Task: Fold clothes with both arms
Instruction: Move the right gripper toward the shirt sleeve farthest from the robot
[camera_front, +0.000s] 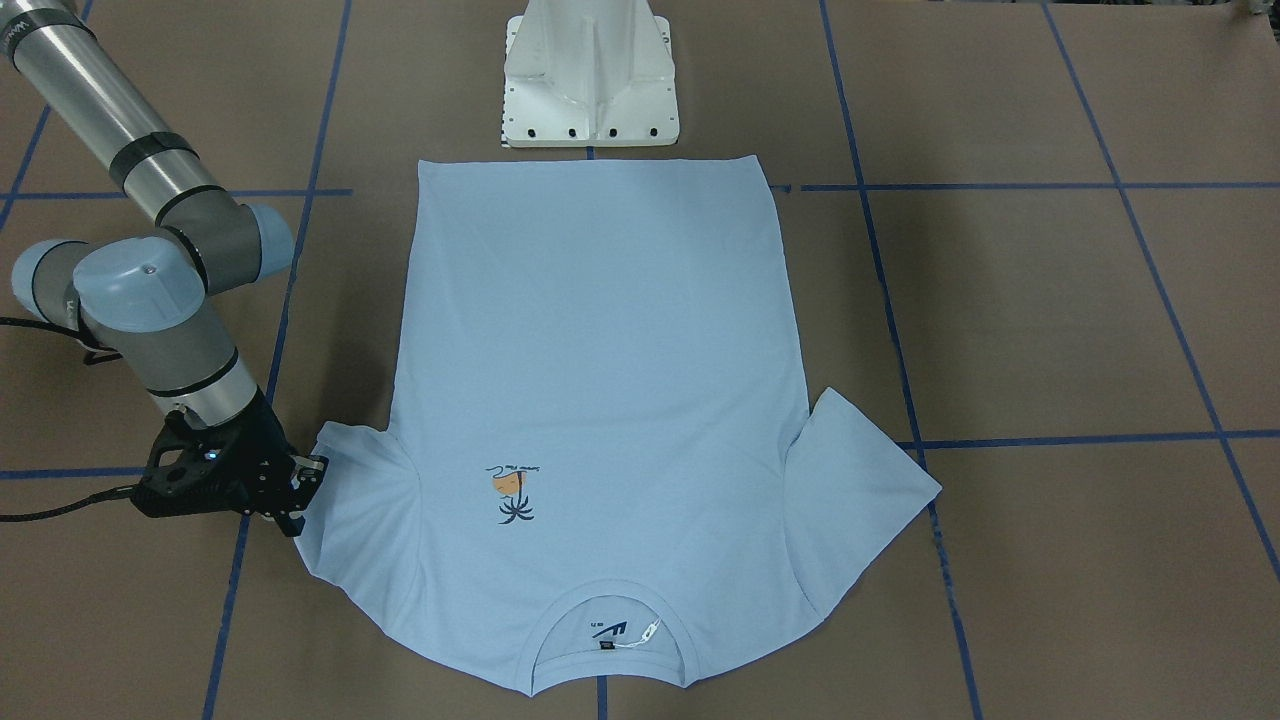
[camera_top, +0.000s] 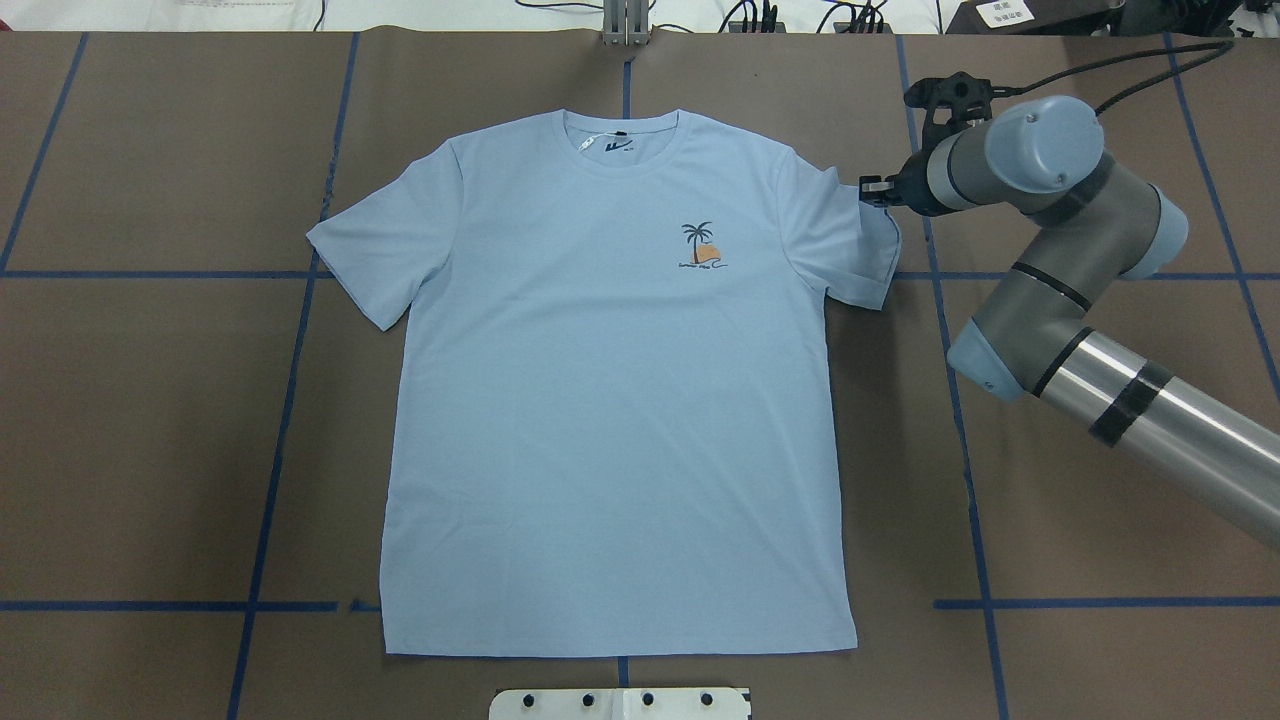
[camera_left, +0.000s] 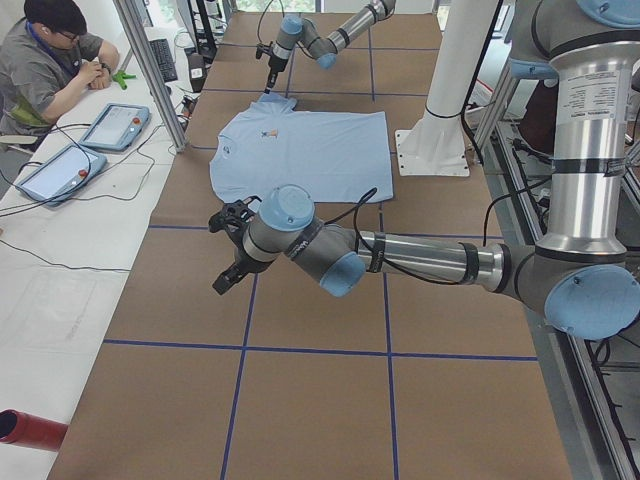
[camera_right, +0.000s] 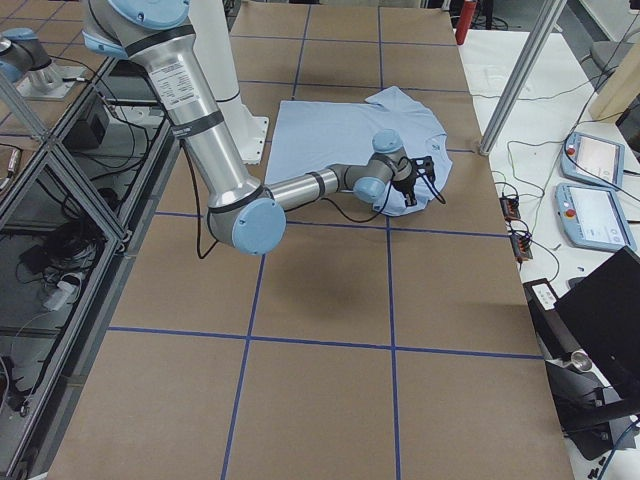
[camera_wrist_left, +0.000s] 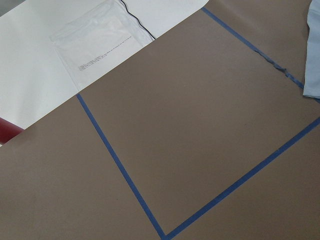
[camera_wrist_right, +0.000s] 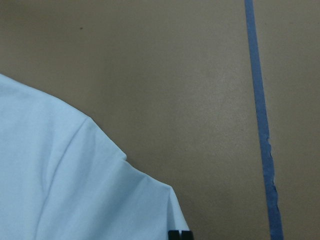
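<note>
The light blue T-shirt (camera_top: 620, 400) lies flat and face up on the brown table, collar (camera_top: 620, 140) away from the robot, palm print (camera_top: 700, 248) on the chest. My right gripper (camera_top: 868, 190) is at the end of the shirt's sleeve on my right side. In the right wrist view its fingertips (camera_wrist_right: 180, 235) are closed on the sleeve's (camera_wrist_right: 60, 190) corner, which looks slightly raised. In the front-facing view it (camera_front: 300, 497) sits at the sleeve's edge. My left gripper (camera_left: 222, 280) hovers over bare table well away from the shirt; it is open.
The white pedestal base (camera_front: 590, 80) stands just beyond the shirt's hem. Blue tape lines (camera_top: 290, 350) grid the table. An operator (camera_left: 50, 60) sits at a side desk with tablets (camera_left: 115, 125). A red cylinder (camera_left: 30, 428) and a clear plastic bag (camera_wrist_left: 100, 40) lie off the brown mat.
</note>
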